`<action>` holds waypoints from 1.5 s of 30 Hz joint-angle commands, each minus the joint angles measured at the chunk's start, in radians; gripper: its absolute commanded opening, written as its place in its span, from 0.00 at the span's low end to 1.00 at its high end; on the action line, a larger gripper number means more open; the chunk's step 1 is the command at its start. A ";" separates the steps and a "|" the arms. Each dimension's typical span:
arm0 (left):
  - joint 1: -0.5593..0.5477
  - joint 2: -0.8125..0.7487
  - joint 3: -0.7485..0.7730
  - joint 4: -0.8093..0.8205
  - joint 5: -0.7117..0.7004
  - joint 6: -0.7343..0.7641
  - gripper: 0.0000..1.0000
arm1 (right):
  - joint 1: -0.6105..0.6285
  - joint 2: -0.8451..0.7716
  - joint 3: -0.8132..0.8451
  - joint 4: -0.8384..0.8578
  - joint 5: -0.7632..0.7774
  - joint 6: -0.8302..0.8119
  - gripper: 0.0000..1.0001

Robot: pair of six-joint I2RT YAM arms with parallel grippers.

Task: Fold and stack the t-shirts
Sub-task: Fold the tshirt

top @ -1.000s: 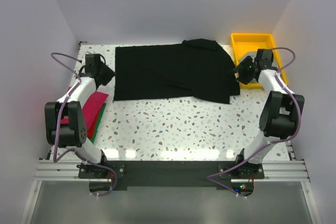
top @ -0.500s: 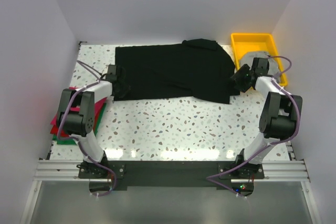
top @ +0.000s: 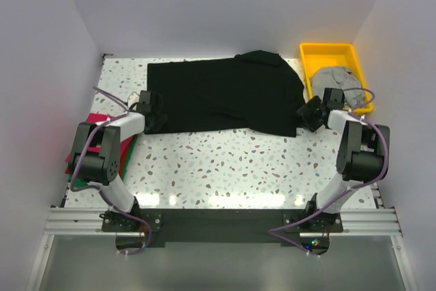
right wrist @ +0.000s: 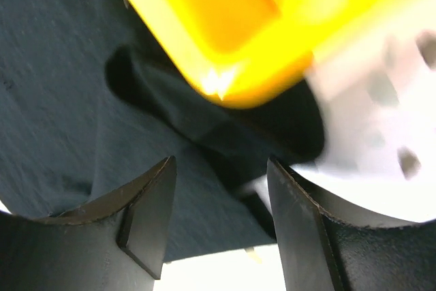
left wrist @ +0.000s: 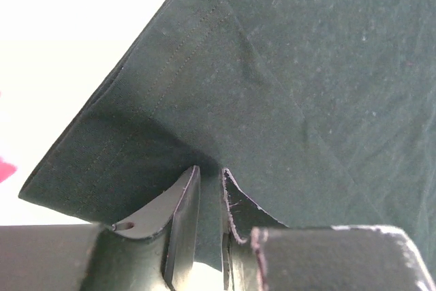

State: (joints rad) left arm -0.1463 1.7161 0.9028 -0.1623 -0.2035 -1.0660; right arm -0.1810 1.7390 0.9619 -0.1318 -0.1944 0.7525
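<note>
Black t-shirt (top: 218, 97) spread flat on table (top: 231, 161), 2 grippers at its near corners.
Left gripper (top: 155, 109) at near-left corner, cloth running right and away from its fingers. Right gripper (top: 308, 112) at near-right corner, cloth left of its fingers. Jaw gaps unreadable from above. Yellow tray (top: 327, 50) just beyond right fingers, grey t-shirt (top: 335, 78) inside. Folded stack (top: 125, 153), red and green edges showing, left of and nearer than left fingers, partly under that arm.

We see the black shirt (top: 218, 93) as matt, soft cloth with stitched hems. The yellow tray (top: 330, 54) looks like glossy, smooth plastic, and the table (top: 238, 161) like polished speckled stone.
</note>
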 commanded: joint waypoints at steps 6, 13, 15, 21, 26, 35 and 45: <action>0.002 -0.098 -0.169 -0.149 -0.117 0.011 0.24 | 0.003 -0.235 -0.132 -0.054 0.043 -0.021 0.60; 0.002 -0.233 -0.261 -0.152 -0.143 0.043 0.24 | 0.003 -0.476 -0.296 -0.078 0.018 -0.054 0.60; 0.002 -0.245 -0.265 -0.145 -0.133 0.057 0.25 | 0.003 -0.509 -0.327 -0.077 0.001 -0.067 0.61; 0.002 -0.285 -0.255 -0.125 -0.074 0.081 0.25 | 0.027 -0.449 -0.370 -0.008 -0.066 -0.101 0.59; 0.002 -0.323 -0.200 -0.118 0.015 0.144 0.25 | 0.152 -0.358 -0.333 0.020 0.041 -0.102 0.58; 0.002 -0.441 -0.107 -0.164 0.187 0.273 0.25 | 0.173 -0.271 -0.324 0.081 0.084 -0.082 0.47; 0.002 -0.526 -0.076 -0.203 0.272 0.388 0.26 | 0.207 -0.302 -0.218 0.028 0.001 -0.032 0.07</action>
State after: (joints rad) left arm -0.1463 1.2213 0.7952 -0.3393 0.0196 -0.7403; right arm 0.0151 1.4685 0.6609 -0.0982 -0.1646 0.6968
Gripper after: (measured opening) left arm 0.255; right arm 0.091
